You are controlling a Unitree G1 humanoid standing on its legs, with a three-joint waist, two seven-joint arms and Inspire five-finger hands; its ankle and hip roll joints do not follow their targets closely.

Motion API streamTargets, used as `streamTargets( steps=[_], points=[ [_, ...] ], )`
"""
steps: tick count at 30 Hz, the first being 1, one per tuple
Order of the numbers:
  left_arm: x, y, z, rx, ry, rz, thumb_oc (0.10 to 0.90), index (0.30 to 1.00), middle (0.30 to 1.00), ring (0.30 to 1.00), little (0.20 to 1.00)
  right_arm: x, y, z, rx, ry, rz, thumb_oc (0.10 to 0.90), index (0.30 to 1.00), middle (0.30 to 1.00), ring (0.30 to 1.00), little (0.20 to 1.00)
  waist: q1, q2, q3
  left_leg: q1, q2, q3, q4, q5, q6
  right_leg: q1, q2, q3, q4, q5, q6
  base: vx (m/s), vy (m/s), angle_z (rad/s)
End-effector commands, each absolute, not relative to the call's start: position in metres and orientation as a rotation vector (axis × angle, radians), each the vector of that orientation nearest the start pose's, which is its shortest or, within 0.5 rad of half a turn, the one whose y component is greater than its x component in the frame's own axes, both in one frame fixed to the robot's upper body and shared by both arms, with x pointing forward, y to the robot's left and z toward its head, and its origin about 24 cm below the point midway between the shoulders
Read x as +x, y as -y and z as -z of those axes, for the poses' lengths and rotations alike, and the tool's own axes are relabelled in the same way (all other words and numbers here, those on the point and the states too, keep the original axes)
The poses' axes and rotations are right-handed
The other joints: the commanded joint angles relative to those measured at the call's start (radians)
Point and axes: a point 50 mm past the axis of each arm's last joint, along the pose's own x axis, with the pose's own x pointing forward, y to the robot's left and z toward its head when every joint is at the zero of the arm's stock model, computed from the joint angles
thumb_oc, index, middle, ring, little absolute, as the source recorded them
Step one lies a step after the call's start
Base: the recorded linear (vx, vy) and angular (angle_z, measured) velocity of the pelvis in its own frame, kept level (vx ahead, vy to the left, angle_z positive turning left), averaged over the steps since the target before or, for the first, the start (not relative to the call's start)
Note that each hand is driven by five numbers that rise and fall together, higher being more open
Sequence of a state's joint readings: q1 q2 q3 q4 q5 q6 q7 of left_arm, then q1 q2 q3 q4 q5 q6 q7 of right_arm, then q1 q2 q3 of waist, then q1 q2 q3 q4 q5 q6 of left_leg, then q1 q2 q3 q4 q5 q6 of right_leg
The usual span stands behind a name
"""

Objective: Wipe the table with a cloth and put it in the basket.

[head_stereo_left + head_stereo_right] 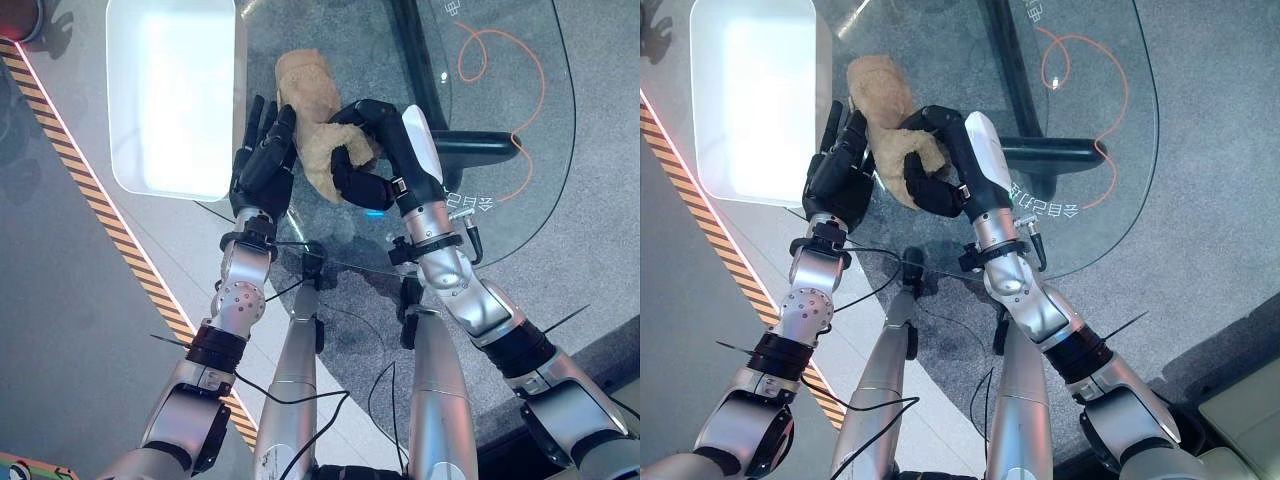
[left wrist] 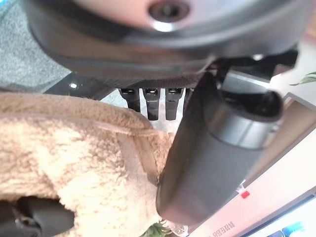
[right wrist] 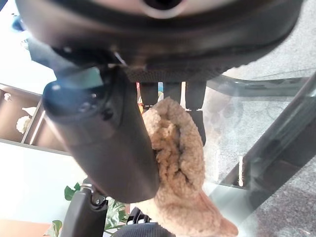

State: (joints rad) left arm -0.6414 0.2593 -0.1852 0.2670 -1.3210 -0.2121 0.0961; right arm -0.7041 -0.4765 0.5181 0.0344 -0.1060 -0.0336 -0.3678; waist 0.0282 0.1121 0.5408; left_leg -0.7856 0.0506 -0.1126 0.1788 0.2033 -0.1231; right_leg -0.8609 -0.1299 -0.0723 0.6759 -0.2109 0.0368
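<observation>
Glass forms the surface (image 1: 500, 120) here, rounded at its edge, with grey floor and a yellow-striped line showing beyond and beneath it. At the middle of it, the right robot hand (image 1: 375, 160) is curled hard round a tan, fleecy cloth (image 1: 310, 110), fingers hooked under one side and thumb over the other, so the cloth is bunched into a thick roll in its grip; the right wrist view shows the fleece squeezed between thumb and fingers. That hold looks chosen for carrying or dragging the cloth rather than spreading it flat. Just to the left, the left robot hand (image 1: 265, 165) has its fingers straight and pressed against the side of the cloth, seemingly steadying the loose end so the bundle does not flop away from the grip. Part of the cloth sticks out on the far side of both hands and is held up above the glass. Further left, at the far-left corner of the surface and partly overhanging it, stands a white basket (image 1: 125, 170), a shallow rounded tub that appears to hold nothing. It sits close beside the left robot hand, so I would judge the cloth has only a short trip leftward to be dropped in. An orange cable (image 1: 530, 90) curls below the glass on the far right.
</observation>
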Motion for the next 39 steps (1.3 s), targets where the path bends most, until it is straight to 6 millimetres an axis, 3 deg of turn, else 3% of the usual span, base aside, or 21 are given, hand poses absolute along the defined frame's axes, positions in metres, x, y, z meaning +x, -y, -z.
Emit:
streamTargets(
  steps=[1,24,39],
  points=[
    [0.345,-0.129,-0.243,-1.001,0.548,0.421,0.800,0.900,0.900,0.900,0.900,0.267,0.039,-0.281,-0.455,1.180,-0.355,0.100,0.300,0.300,0.300,0.200,-0.006,-0.046,-0.021,0.033,-0.122,0.122,0.102,-0.155,0.115,0.071,0.054,-0.049,-0.306,0.190,0.026,0.00,0.000,0.00],
    [0.343,-0.123,-0.249,-0.951,0.552,0.515,0.800,0.900,0.900,0.900,0.900,0.275,0.034,-0.276,-0.591,1.131,-0.415,0.100,0.300,0.300,0.300,0.200,0.000,-0.049,-0.021,0.029,-0.125,0.119,0.107,-0.158,0.114,0.068,0.051,-0.056,-0.306,0.190,0.028,0.00,0.000,0.00],
    [0.346,-0.115,-0.243,-0.822,0.445,0.590,0.800,0.900,0.900,0.900,0.900,0.273,0.038,-0.283,-0.721,1.221,-0.369,0.100,0.300,0.300,0.300,0.200,-0.002,-0.044,-0.021,0.032,-0.128,0.121,0.113,-0.164,0.119,0.069,0.048,-0.055,-0.309,0.198,0.034,0.00,0.000,0.00]
  ],
)
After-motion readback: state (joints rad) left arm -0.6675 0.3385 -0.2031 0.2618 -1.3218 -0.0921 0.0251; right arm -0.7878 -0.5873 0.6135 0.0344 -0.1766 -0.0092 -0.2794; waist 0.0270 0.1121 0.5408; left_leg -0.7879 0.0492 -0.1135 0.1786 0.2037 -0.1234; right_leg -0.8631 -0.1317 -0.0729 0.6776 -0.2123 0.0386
